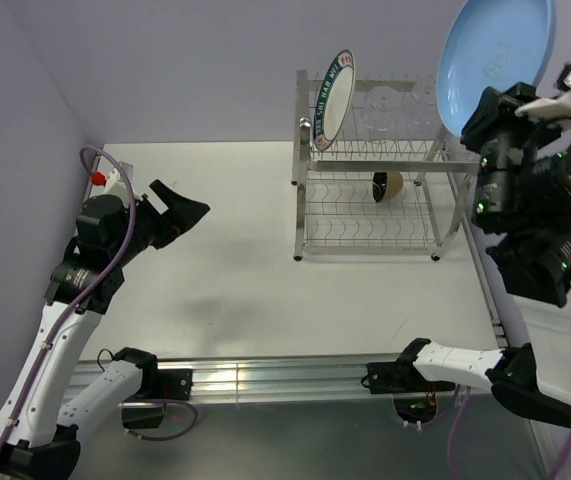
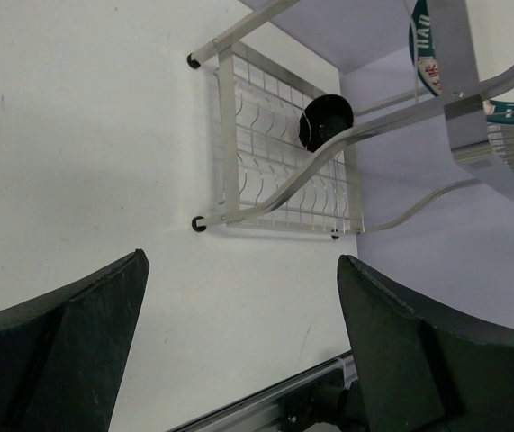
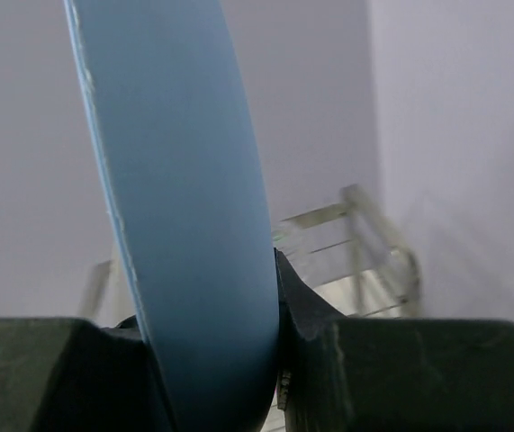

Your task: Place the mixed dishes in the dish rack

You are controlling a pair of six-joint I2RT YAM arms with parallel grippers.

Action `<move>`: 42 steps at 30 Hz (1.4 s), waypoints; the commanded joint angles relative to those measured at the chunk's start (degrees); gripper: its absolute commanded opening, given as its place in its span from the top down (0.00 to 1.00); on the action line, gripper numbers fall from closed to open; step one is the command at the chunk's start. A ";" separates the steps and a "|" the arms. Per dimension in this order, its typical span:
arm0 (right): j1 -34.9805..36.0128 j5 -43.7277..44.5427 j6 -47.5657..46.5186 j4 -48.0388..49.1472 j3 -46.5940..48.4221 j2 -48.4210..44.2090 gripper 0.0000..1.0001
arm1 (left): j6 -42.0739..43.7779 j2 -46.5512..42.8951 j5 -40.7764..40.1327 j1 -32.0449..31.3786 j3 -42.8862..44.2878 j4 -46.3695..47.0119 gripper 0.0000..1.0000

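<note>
On the left, the left gripper (image 1: pixel 187 212) hangs over the bare table (image 1: pixel 225 270) with its jaws spread wide and nothing between them; its wrist view looks across at the dish rack (image 1: pixel 370 215) from well apart. In the middle, on the far side of the table, the rack already carries most of the load. The white plate with the teal lettered rim (image 1: pixel 333 98) stands on edge at the left end of the upper shelf. 2 clear glasses (image 1: pixel 380 112) sit to its right on the same shelf, faint against the wall. The small black bowl (image 1: pixel 388 185) lies tipped on the lower shelf. On the right, the right gripper (image 1: pixel 483 118) is clamped on the lower rim of the light-blue plate (image 1: pixel 493 60), holding it upright and high, above and just right of the rack's right end. The step in hand appears to be carrying this last dish in. The next move likely calls for bringing the plate left and down, edge-on to the wires, into a free slot clear of the glasses, and releasing only once it is seated.
</note>
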 commanded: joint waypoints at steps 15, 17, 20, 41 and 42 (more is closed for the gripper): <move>-30.26 -17.62 0.29 -8.41 1.37 8.61 1.00 | 0.48 0.17 5.88 -0.12 -5.06 8.59 0.09; -30.89 -17.72 -0.32 -6.83 -1.08 7.90 1.00 | 0.30 0.44 6.50 -0.12 -6.30 10.17 0.09; -32.30 -17.72 -1.72 -4.03 -4.94 6.85 1.00 | 0.39 1.05 7.55 -0.12 -7.88 11.49 0.10; -43.46 -27.65 -6.39 -4.71 -5.05 13.08 1.00 | 2.50 8.52 13.53 -0.65 -11.75 17.73 0.11; -43.46 -28.17 -6.30 -4.80 -5.05 13.43 1.00 | 2.50 8.78 13.79 -0.65 -11.84 18.08 0.11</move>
